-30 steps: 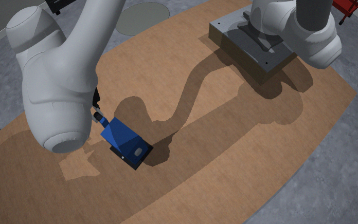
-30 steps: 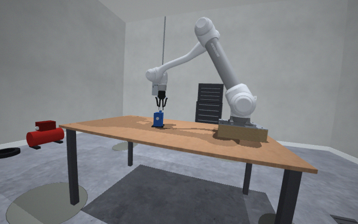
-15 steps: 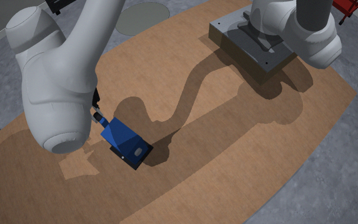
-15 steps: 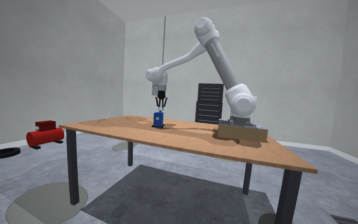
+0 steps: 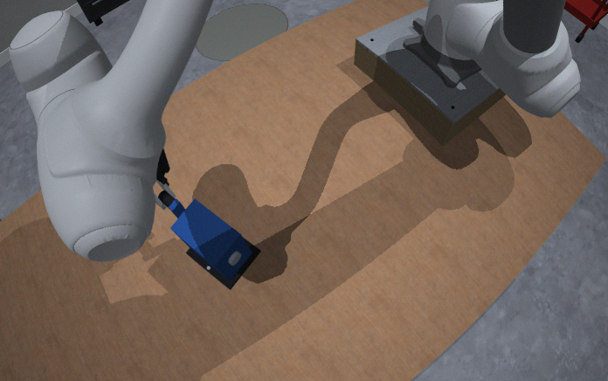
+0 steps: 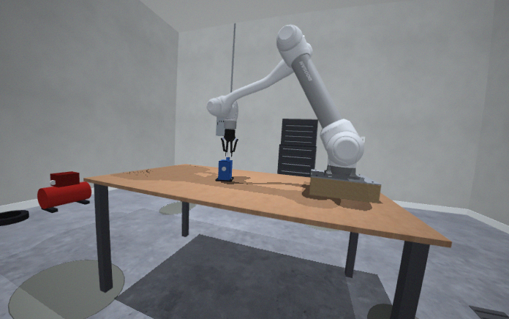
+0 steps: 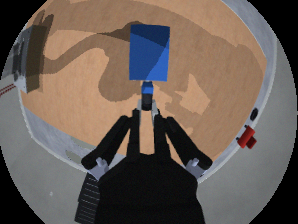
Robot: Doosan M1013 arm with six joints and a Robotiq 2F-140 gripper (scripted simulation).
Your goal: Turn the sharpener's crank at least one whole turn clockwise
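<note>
The pencil sharpener [image 5: 214, 241] is a blue box on a dark base plate [image 5: 224, 280], sitting on the wooden table [image 5: 391, 265] toward the end far from the arm's mount, set at an angle to the table's edges. From the outside camera I see it standing upright [image 6: 224, 169] with a pale round spot on the face turned toward me. At its far end, on the top view, a small black knob [image 5: 172, 203] sticks out from the box — that is the crank's handle, and on the wrist camera it shows as a short black stub [image 7: 147, 88] just below the box [image 7: 149, 51].

My gripper [image 7: 146, 104] comes down on that stub from above, its two dark fingers drawn close together and clamped on the knob. From outside, the gripper [image 6: 229, 152] hangs straight down, fingertips right at the top of the sharpener. On the top view most of it is hidden under the white wrist [image 5: 93, 155] — only a bit of black shows beside the knob.

The arm stands on a grey block [image 5: 379, 71] at the other end of the table. On the floor beyond are a red tank [image 6: 64, 194], a black tyre [image 6: 6, 217] and a dark cabinet [image 6: 298, 146].
</note>
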